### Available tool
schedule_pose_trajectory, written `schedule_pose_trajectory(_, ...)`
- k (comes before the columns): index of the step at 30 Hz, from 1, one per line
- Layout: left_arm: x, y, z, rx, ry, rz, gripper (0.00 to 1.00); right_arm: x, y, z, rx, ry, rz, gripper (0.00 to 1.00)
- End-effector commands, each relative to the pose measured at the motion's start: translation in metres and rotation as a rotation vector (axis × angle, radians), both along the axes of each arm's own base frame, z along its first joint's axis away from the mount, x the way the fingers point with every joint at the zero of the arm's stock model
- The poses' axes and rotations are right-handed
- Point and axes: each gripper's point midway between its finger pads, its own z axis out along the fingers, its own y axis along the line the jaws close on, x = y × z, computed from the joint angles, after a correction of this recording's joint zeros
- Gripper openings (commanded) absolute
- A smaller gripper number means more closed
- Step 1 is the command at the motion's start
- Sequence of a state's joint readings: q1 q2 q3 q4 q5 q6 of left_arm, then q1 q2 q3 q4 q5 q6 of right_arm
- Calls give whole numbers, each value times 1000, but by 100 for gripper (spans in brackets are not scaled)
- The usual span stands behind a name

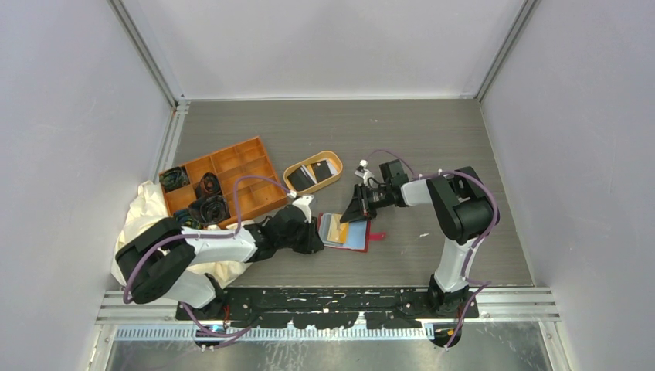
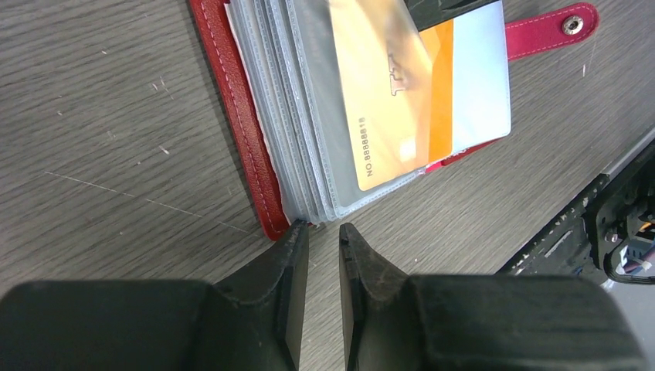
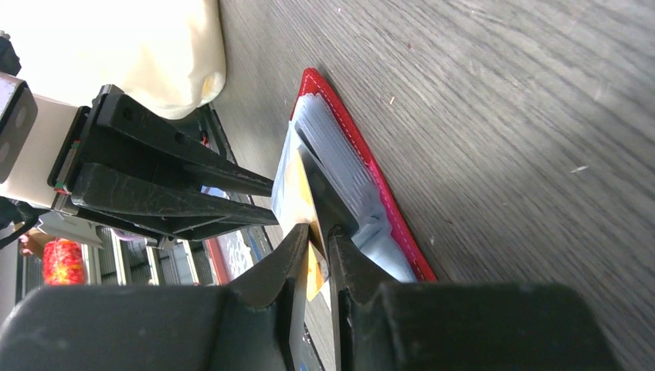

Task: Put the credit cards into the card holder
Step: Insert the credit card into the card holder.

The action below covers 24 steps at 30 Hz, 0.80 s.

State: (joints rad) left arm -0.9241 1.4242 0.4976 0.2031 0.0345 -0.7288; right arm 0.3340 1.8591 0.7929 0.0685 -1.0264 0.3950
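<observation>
The red card holder [image 1: 357,236] [image 2: 232,100] [image 3: 371,170] lies open on the table, and an orange credit card [image 2: 386,85] sits in its top grey-clear sleeve. My right gripper [image 1: 361,207] [image 3: 318,229] hovers over the holder's far edge. The orange credit card [image 1: 354,212] [image 3: 317,174] stands tilted between its jaws and reaches down to the sleeves. The jaws stand slightly apart around it. My left gripper [image 1: 313,234] [image 2: 323,228] is at the holder's near-left corner, narrowly open and holding nothing. One fingertip [image 2: 297,232] touches the sleeve corner.
An oval tan dish [image 1: 295,168] behind the holder holds a black card [image 1: 298,179] and a pale card [image 1: 320,168]. An orange compartment tray [image 1: 232,166] with dark items stands at the left, beside a cream cloth [image 1: 143,209]. The holder's snap tab [image 2: 552,27] sticks out sideways.
</observation>
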Motion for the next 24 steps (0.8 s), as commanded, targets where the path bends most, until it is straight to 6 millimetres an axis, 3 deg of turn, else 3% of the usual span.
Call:
schedule_pose_trajectory(1, 12, -14, 15, -59, -29, -14, 22, 4, 5, 0, 2, -19, -1, 22)
schedule_pose_trajectory(11, 10, -16, 25, -101, -37, -33, 22, 6, 10, 8, 12, 2, 5, 29)
schedule_pose_trajectory(21, 10, -13, 88, -137, -143, 17, 23, 6, 7, 4, -28, 44, -3, 29)
schedule_pose_trajectory(24, 14, -18, 95, -108, -189, 28, 23, 5, 7, 4, -37, 49, 0, 30)
